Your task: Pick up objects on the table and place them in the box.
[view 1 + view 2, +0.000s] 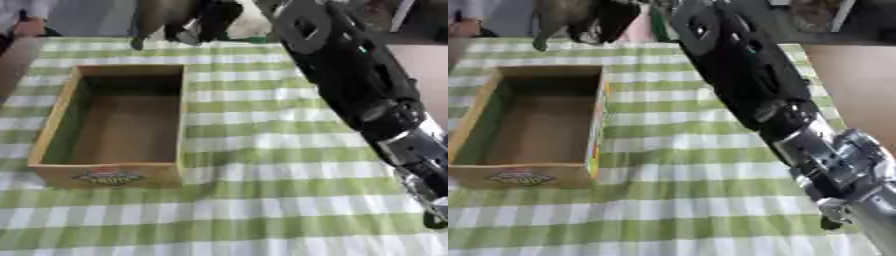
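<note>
The box (114, 125), an open wooden tray with a coloured label on its near wall, is seen on the left part of the worktop (262, 200), long side running near to far. Nothing can be made out inside it; only its brown floor is shown. The worktop is covered by a green and white checked cloth (684, 215), and no loose objects are seen on the cloth near the box.

The right arm (745, 85) is seen stretched from the near right edge diagonally toward the far middle, black with silver joints at its near right end. It passes to the right of the box, apart from it. The right hand (188, 25) is seen at the far edge of the worktop, beyond the far wall of the box, raised above the cloth. Its fingers (138, 42) are blurred; something dark appears to be hanging under them, but whether they are curled round anything or spread wide cannot be told.

The left hand is not shown in either view.

A brown surface (859, 85) is seen past the right edge of the cloth.
</note>
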Controlling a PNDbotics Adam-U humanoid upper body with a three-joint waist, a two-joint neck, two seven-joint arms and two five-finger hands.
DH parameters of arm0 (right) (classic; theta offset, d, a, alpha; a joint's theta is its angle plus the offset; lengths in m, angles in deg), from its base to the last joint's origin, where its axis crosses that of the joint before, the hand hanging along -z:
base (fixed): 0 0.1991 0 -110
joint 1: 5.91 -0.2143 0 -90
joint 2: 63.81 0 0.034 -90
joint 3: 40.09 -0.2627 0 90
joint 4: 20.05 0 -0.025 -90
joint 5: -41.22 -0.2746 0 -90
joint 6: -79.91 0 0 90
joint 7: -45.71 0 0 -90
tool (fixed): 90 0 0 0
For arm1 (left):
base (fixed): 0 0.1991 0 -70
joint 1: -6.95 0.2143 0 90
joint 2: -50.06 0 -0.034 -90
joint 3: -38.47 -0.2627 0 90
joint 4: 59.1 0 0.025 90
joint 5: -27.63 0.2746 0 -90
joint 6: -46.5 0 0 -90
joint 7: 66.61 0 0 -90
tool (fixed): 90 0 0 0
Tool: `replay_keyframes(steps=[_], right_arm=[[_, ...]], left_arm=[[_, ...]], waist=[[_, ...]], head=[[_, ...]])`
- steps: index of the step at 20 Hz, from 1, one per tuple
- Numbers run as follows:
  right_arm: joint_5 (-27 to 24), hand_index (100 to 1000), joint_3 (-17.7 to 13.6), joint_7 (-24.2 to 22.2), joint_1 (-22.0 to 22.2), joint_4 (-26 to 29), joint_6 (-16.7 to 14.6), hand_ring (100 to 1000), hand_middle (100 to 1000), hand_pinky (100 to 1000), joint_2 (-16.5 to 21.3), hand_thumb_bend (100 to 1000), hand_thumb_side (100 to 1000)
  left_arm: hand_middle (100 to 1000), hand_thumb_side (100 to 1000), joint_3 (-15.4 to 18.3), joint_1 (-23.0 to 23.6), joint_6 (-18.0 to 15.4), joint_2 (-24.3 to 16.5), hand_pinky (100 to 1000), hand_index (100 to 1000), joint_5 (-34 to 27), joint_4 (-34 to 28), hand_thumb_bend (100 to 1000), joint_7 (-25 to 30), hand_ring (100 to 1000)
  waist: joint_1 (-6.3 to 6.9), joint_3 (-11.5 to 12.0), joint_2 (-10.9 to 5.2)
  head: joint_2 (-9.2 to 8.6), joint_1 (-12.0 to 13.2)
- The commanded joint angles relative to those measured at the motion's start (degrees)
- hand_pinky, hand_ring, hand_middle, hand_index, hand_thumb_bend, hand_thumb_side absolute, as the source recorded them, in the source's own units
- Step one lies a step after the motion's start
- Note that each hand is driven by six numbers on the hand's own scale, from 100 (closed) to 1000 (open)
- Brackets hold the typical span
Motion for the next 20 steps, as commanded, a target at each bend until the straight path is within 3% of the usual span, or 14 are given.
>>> replay_keyframes(steps=[1,12,20], right_arm=[[0.9,259,-0.6,0.2,-1.8,-0.1,0.7,497,178,734,-1.9,100,241],[8.5,262,-2.5,4.9,-0.3,-9.7,2.2,493,178,728,-8.4,100,240],[17.5,268,-1.8,7.2,1.1,-15.8,-0.7,498,184,732,-10.4,100,235]], left_arm=[[675,751,-0.2,-1.0,-0.3,-0.7,450,780,-0.5,-1.0,249,0.2,560],[671,751,-0.3,-2.1,-1.0,-0.2,451,779,-0.9,-1.0,253,0.2,560],[670,751,-0.3,-2.4,-1.0,0.0,450,778,-0.9,-1.0,252,0.2,560]], waist=[[0.07,0.5,-0.86],[-0.79,3.1,0.34],[-0.97,3.5,0.85]], head=[[-0.75,-0.9],[-2.49,-2.3],[-2.83,-2.4]])
